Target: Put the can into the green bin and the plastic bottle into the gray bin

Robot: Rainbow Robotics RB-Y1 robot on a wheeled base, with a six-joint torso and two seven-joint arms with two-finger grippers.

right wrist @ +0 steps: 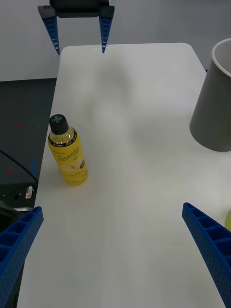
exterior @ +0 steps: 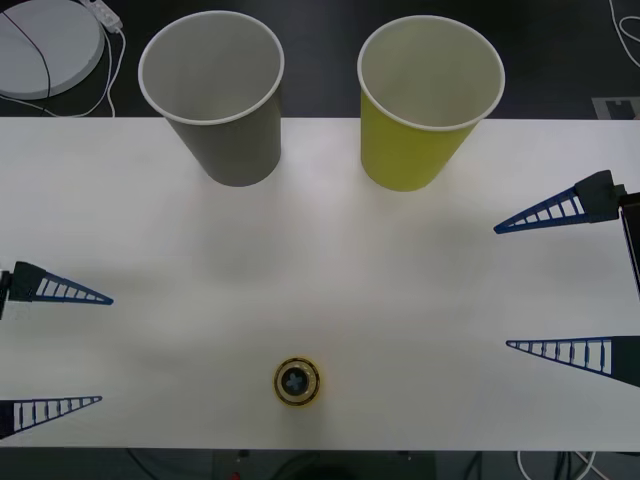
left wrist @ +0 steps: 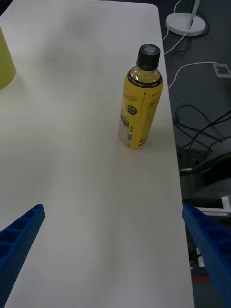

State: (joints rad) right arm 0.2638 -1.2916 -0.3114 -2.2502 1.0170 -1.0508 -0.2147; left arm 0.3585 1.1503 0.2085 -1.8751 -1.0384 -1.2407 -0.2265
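My left claw (exterior: pixel 55 348) and right claw (exterior: pixel 560 283) hang spread wide and empty at opposite ends of the table (exterior: pixel 320 260), bracketing the plastic bottle (exterior: pixel 297 381) — it stands upright between them at the near edge, reachable from either side. Beyond both claws stand the gray bin (exterior: pixel 222 95), nearer my left, and the green bin (exterior: pixel 424 100), nearer my right — mouths up to receive. No can is visible; both bins' floors are hidden.

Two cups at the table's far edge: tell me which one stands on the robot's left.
The gray bin; the green bin stands to its right.
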